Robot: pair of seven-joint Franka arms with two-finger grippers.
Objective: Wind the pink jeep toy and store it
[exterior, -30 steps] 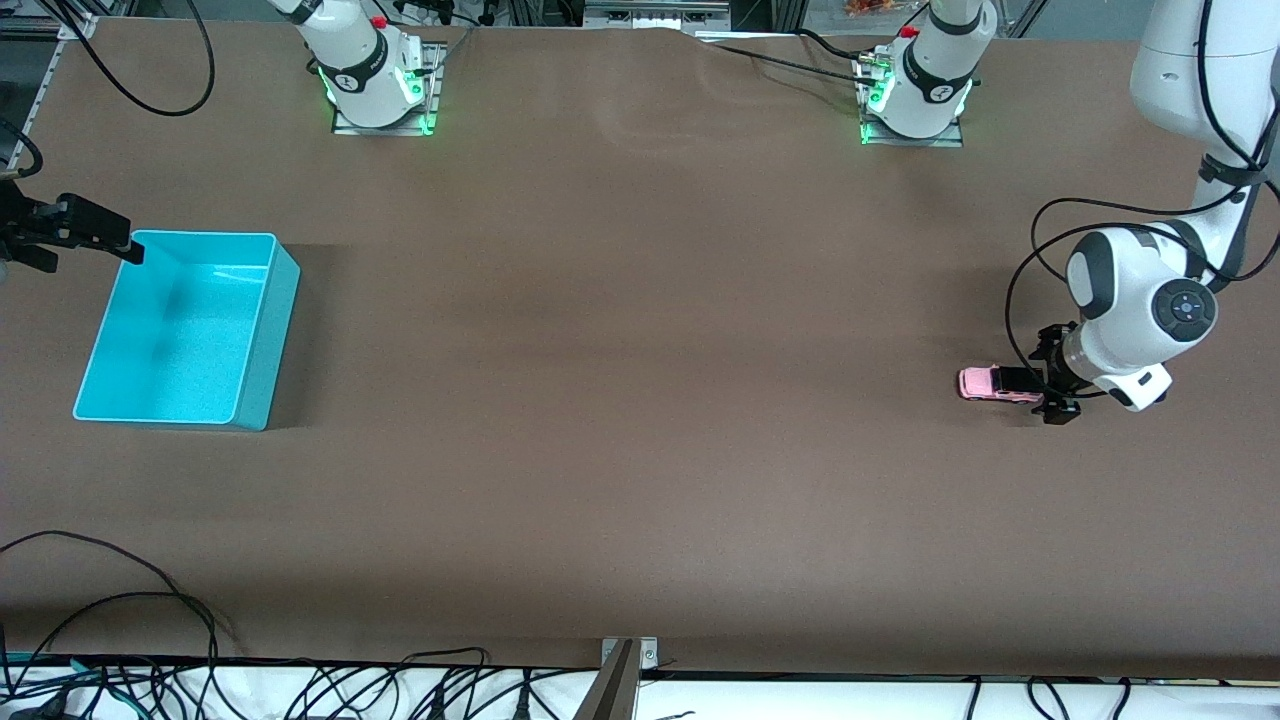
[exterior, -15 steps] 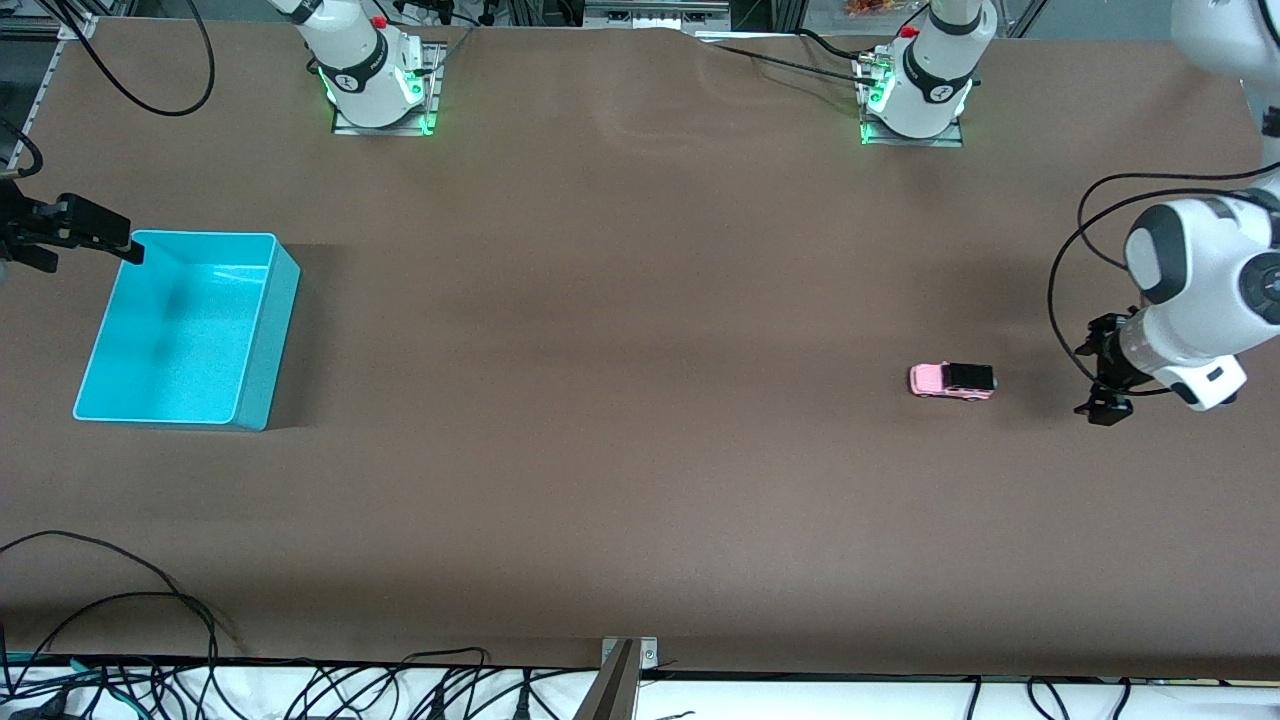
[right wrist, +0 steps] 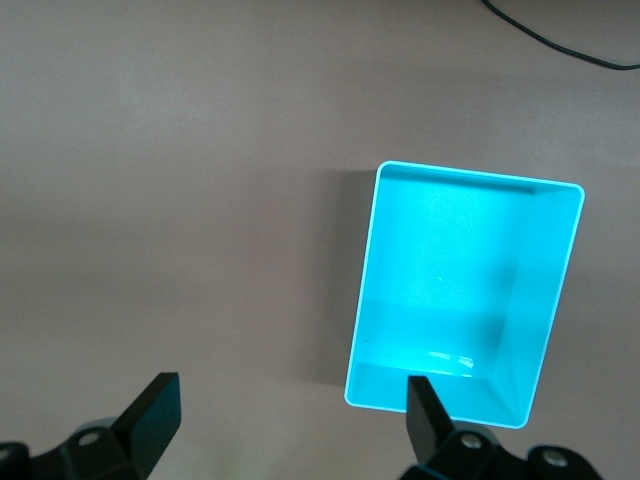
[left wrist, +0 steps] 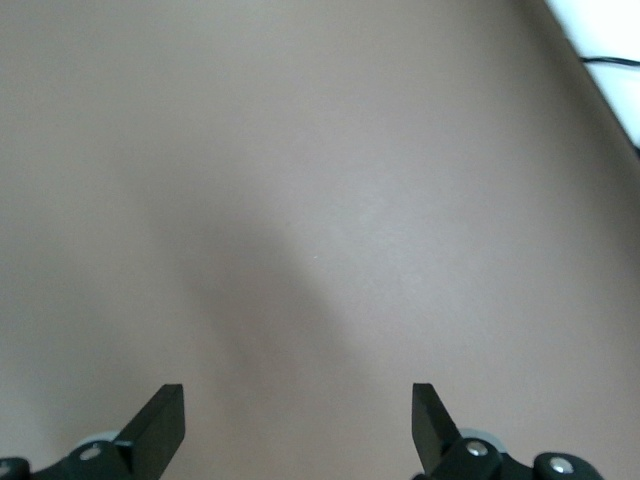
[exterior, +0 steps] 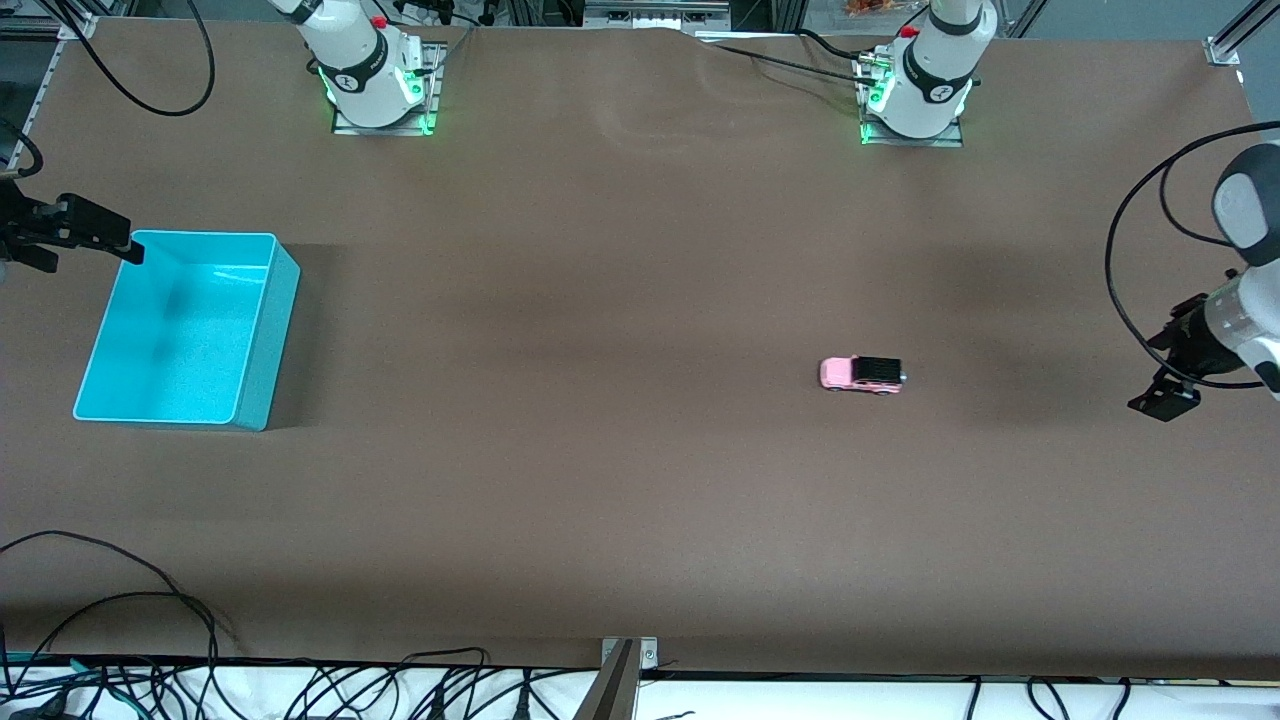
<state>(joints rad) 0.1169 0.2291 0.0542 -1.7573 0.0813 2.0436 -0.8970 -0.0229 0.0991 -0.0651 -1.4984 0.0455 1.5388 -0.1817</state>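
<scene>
The pink jeep toy (exterior: 861, 375), pink with a black roof and rear, stands alone on the brown table toward the left arm's end, its pink nose pointing toward the turquoise bin (exterior: 190, 330). My left gripper (exterior: 1165, 395) is open and empty, up at the table's end well away from the jeep; its wrist view (left wrist: 298, 425) shows bare table and, in the top right corner, a bright strip past the table's edge. My right gripper (exterior: 85, 235) is open and empty, waiting beside the bin's corner at the right arm's end. The bin also shows in the right wrist view (right wrist: 460, 295), with nothing in it.
The bases (exterior: 375, 75) (exterior: 915, 85) of two other arms stand along the table's edge farthest from the front camera. Cables (exterior: 120, 620) lie along the nearest edge. A black cable (right wrist: 560, 35) lies on the table in the right wrist view.
The jeep has been let go and has rolled across the table toward the bin. My left gripper has drawn away toward its end of the table. The right arm has not moved.
</scene>
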